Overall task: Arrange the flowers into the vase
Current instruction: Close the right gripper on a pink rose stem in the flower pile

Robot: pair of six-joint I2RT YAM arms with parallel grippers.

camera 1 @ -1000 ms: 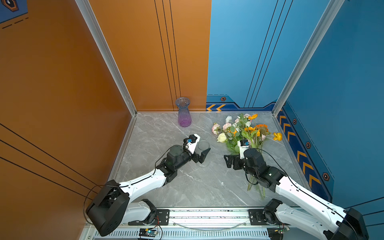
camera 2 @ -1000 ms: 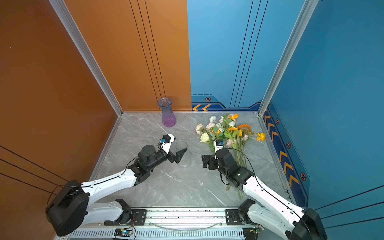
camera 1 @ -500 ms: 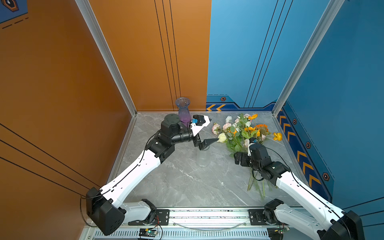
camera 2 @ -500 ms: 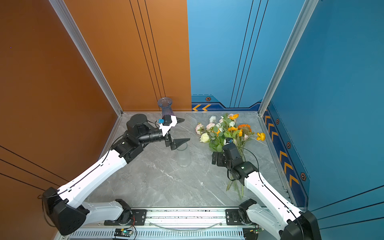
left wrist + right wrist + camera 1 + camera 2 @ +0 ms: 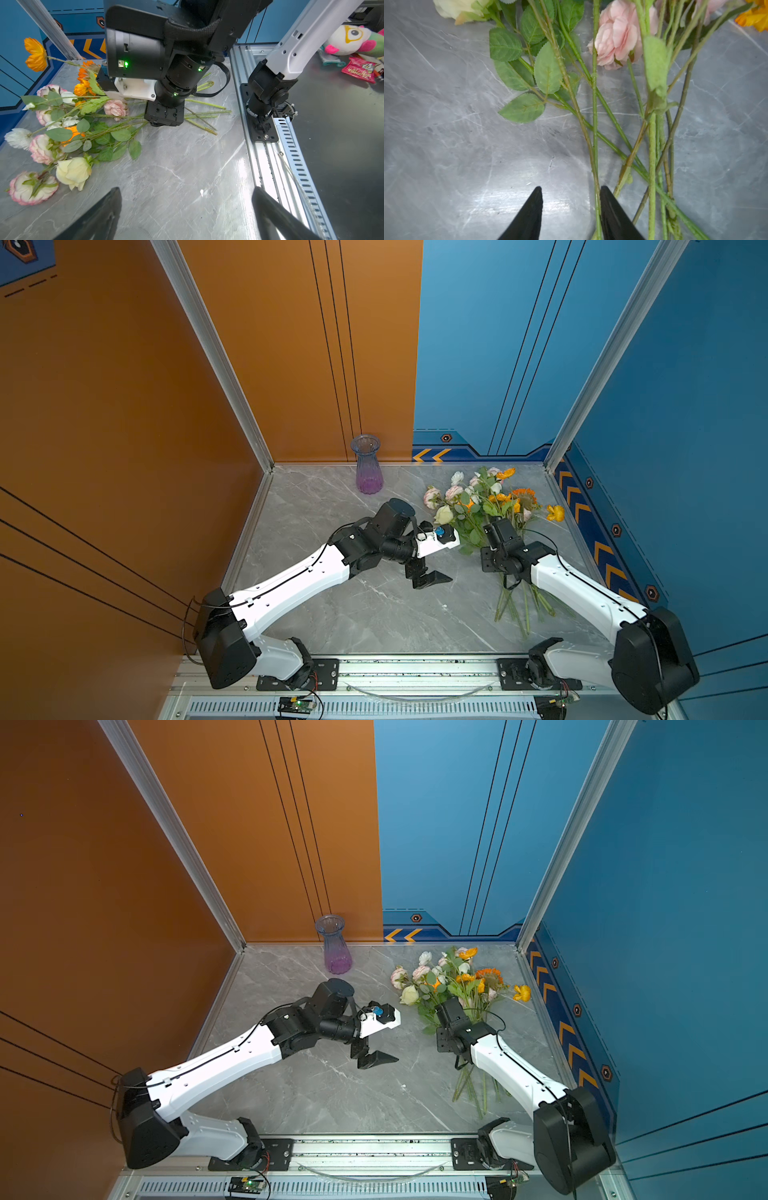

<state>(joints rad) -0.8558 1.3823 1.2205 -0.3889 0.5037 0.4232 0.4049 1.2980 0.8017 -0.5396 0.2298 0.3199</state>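
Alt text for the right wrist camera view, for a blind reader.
Two black jaws of the right gripper stand apart over a grey marble table, one green stem of the flowers running along one jaw; leaves and a pink bloom lie beyond.

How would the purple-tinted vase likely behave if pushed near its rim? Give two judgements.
The vase stands upright, tall and narrow, so a high push would probably tip it rather than slide it. It looks see-through and empty, so it is likely light and perhaps breakable.
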